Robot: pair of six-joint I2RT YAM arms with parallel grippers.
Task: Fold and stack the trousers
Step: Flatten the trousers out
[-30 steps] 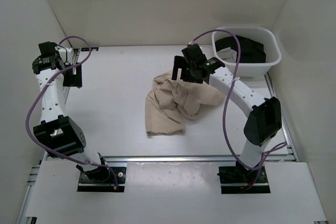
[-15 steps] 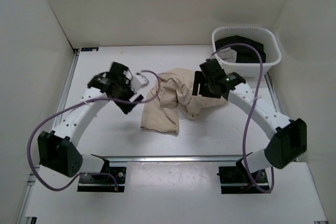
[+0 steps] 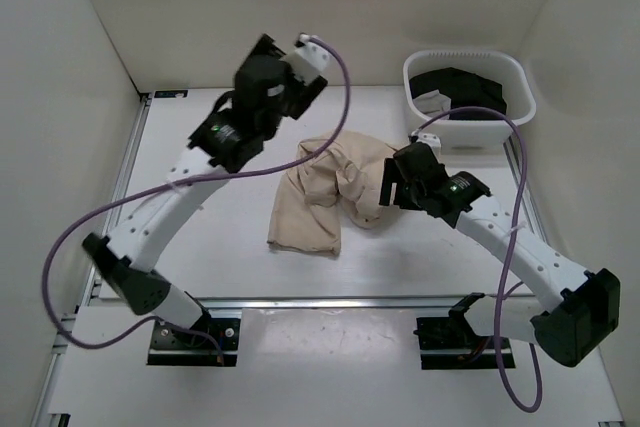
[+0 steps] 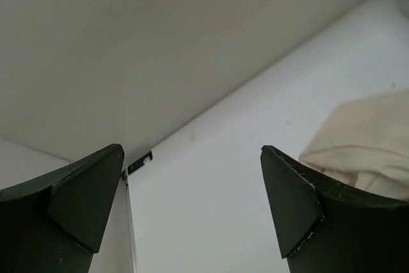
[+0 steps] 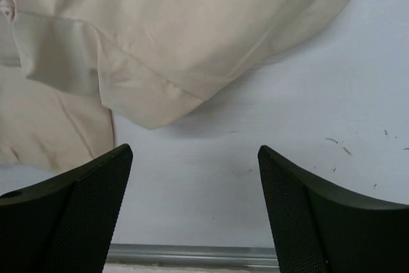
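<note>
The right end effector hangs low at the near-right edge of the trousers. Its jaws are spread wide and hold nothing. Only bare table shows in the gap, and a hem of the cloth lies just beyond it. The left end effector is also fully spread and empty. It is raised high over the far-left side of the trousers and aimed toward the back wall, so the cloth only reaches the edge of its view.

The trousers lie on the table between the two arms as one rumpled heap. The legs are bunched over each other, with no clean crease to be seen. I judge the task to be barely begun: nothing is gripped and no fold has been made. The cloth likely has to be drawn out flat, then folded, then set on a stack, and no stack of folded pieces shows anywhere.

Beyond the trousers, to their far right and apart from them, stands a white basket. In it are black garments and a light grey-white cloth. No beige cloth is in it.
</note>
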